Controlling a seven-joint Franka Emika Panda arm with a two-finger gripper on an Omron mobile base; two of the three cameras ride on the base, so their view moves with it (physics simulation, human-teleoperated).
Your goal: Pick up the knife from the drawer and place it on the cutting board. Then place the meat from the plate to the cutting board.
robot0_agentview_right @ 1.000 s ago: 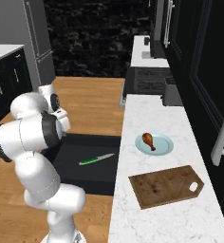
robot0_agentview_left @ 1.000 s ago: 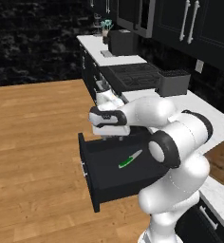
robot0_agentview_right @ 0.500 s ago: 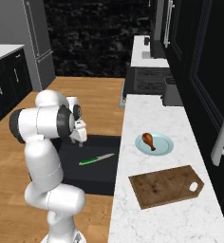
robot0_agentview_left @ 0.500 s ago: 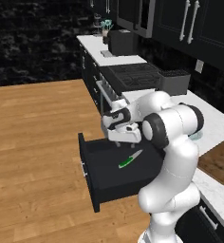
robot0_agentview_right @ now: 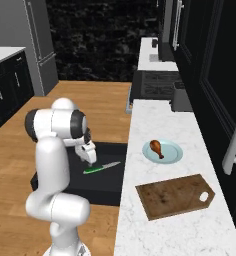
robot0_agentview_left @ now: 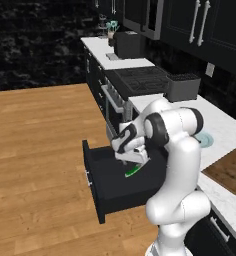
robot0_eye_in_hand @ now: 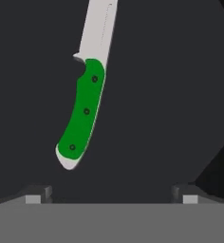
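Observation:
The knife (robot0_eye_in_hand: 83, 111), with its green handle and pale blade, lies flat on the floor of the open black drawer (robot0_agentview_left: 107, 187). In the right base view the knife (robot0_agentview_right: 101, 167) lies slantwise in the drawer (robot0_agentview_right: 105, 182). My gripper (robot0_eye_in_hand: 111, 194) is open and points down into the drawer, its fingertips (robot0_eye_in_hand: 38, 193) just short of the handle's end. The gripper (robot0_agentview_left: 136, 161) hangs directly over the knife (robot0_agentview_left: 133, 170), and its jaws hold nothing. On the white counter the cutting board (robot0_agentview_right: 175, 195) lies bare. Behind it, the meat (robot0_agentview_right: 156, 147) rests on the plate (robot0_agentview_right: 174, 154).
A dark toaster (robot0_agentview_right: 182, 97) and the stove top (robot0_agentview_right: 155, 80) stand further along the counter. The drawer front (robot0_agentview_left: 92, 186) juts out over the wooden floor (robot0_agentview_left: 35, 150). The cutting board (robot0_agentview_left: 230, 170) and the plate (robot0_agentview_left: 206, 140) lie to the right of my arm.
The arm has swung from beside the drawer to over it. The hand has turned downward and dropped into the drawer above the knife. The knife has not moved.

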